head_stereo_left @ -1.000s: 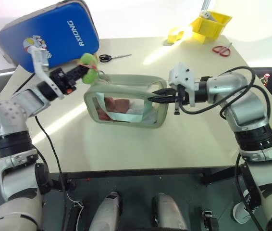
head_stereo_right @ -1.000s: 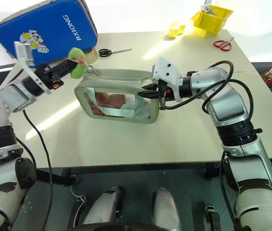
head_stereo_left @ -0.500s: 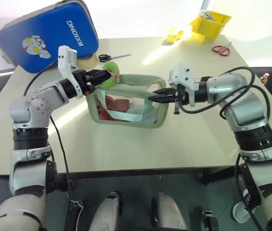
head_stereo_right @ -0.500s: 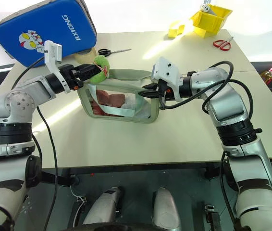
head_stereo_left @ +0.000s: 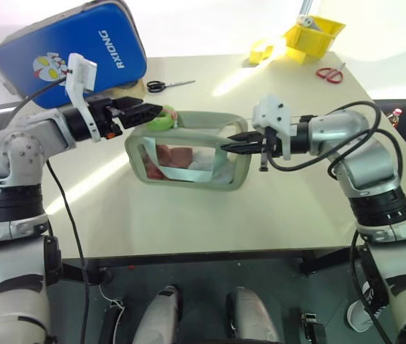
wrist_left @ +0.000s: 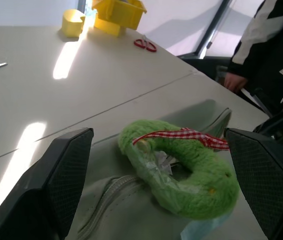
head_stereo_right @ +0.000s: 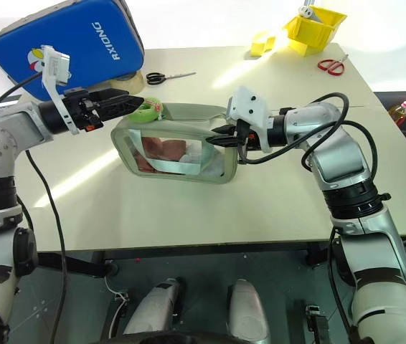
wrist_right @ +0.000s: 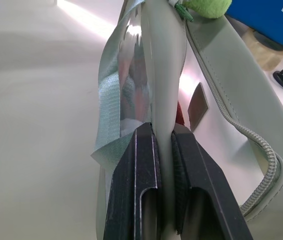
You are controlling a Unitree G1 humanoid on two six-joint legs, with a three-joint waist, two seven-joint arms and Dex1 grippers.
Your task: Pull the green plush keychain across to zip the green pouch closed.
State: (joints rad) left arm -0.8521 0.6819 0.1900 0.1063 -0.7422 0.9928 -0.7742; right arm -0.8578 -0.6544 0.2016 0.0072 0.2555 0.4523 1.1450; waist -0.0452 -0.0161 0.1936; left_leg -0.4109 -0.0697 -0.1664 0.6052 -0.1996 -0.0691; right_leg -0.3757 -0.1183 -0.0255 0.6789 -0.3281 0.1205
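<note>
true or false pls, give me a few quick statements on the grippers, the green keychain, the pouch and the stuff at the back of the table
1. The left gripper is clamped on the green plush keychain. False: its fingers stand wide apart on either side of the keychain, which lies on top of the green pouch.
2. The right gripper is shut on the pouch's end. True.
3. The keychain lies at the pouch end near the right gripper. False: it lies at the far end, by the left gripper.
4. Red-handled scissors lie near the yellow bin. True.
5. The blue case lies flat on the pouch. False: it stands behind it, at the table's back corner.
</note>
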